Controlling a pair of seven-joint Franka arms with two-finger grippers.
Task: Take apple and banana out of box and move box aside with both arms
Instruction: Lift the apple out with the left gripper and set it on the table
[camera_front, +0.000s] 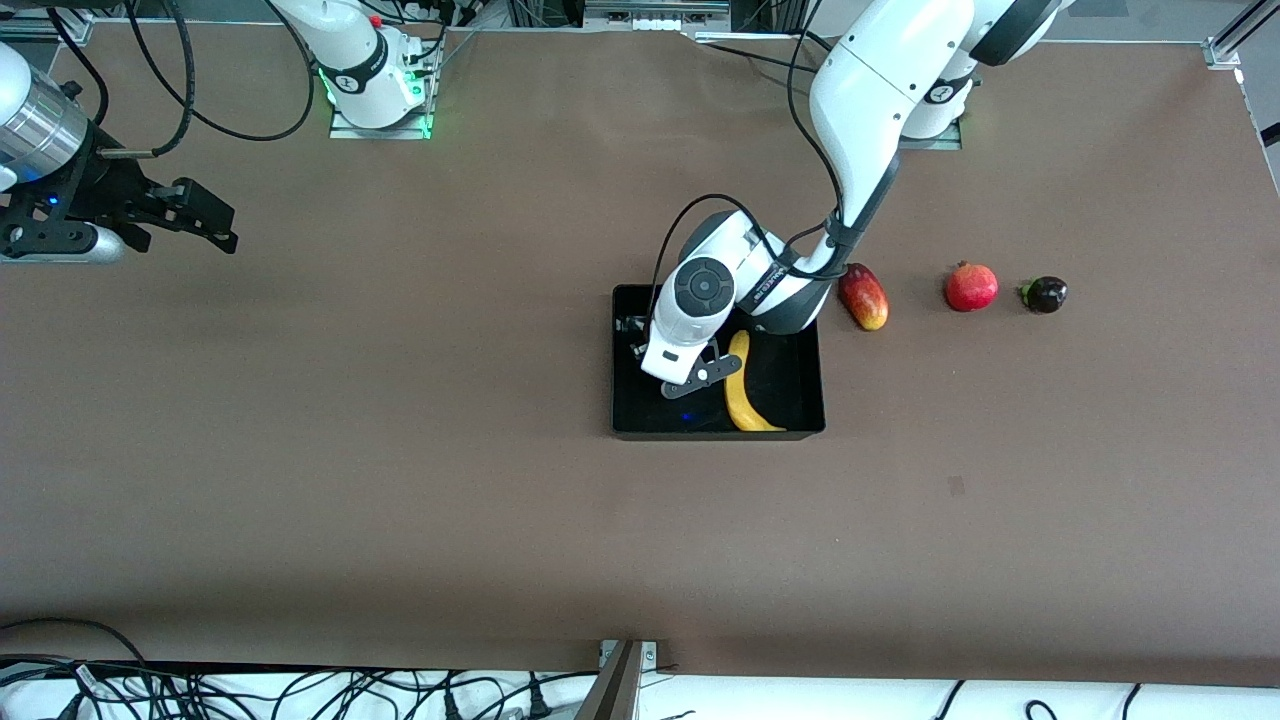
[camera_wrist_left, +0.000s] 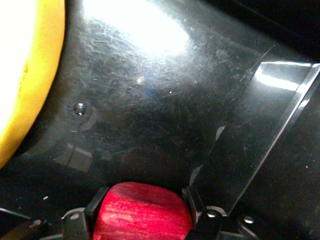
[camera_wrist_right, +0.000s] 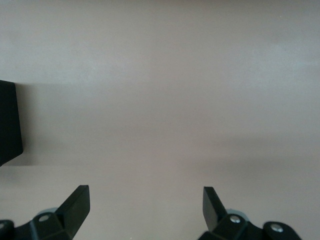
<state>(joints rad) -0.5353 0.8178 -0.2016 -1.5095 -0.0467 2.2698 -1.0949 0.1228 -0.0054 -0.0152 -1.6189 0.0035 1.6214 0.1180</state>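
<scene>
Apple (camera_wrist_left: 142, 212) sits clamped between the left gripper (camera_wrist_left: 142, 210) fingers, low inside the box (camera_front: 800, 400) at frame centre. Banana (camera_front: 745, 395) lies alongside, not yet removed. Right gripper (camera_wrist_right: 145, 205) waits upper left, jaws apart. Judged early: both fruits and box relocation outstanding.

left arm (camera_front: 860, 130) down in black box (camera_front: 800, 400) beside banana (camera_front: 743, 395); right gripper (camera_front: 200, 225) over bare table (camera_front: 400, 500)
</scene>
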